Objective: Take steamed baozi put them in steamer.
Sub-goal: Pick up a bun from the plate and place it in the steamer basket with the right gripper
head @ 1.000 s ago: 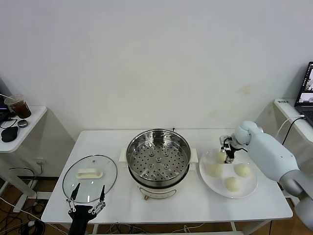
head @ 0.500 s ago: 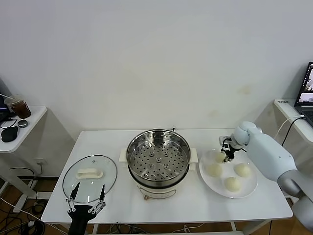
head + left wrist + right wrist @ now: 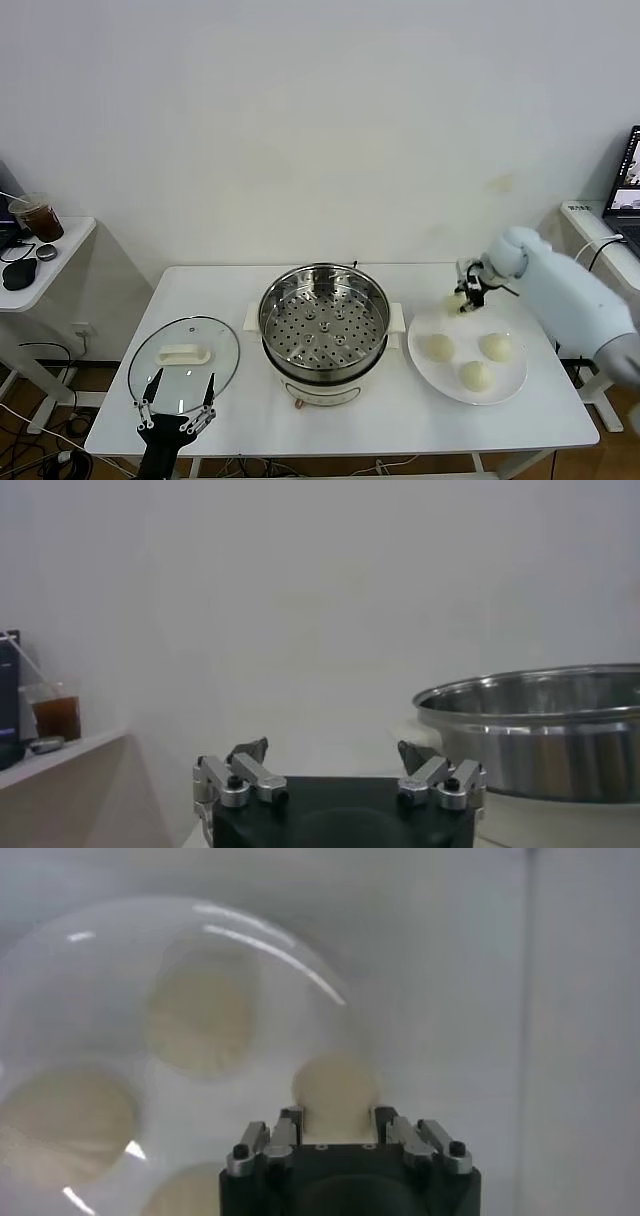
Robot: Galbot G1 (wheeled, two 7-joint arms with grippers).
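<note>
My right gripper (image 3: 463, 298) is shut on one cream-white baozi (image 3: 456, 300) and holds it above the far edge of the white plate (image 3: 513, 375); in the right wrist view the bun (image 3: 335, 1090) sits between the fingers (image 3: 290, 1125). Three more baozi (image 3: 439, 347) lie on the plate, also seen in the right wrist view (image 3: 198, 1024). The steel steamer (image 3: 324, 318) with its perforated floor stands empty at the table's middle, to the left of the held bun; its wall shows in the left wrist view (image 3: 540, 730). My left gripper (image 3: 178, 412) is open, parked at the front left.
A round glass lid (image 3: 184, 363) with a white handle lies left of the steamer. A side table (image 3: 40, 262) with a drink cup (image 3: 38, 216) stands far left. A laptop (image 3: 625, 195) sits on a desk at the right edge.
My right gripper has risen from the plate with one baozi in it and moved slightly back. The plate now holds three buns. The left arm has not moved.
</note>
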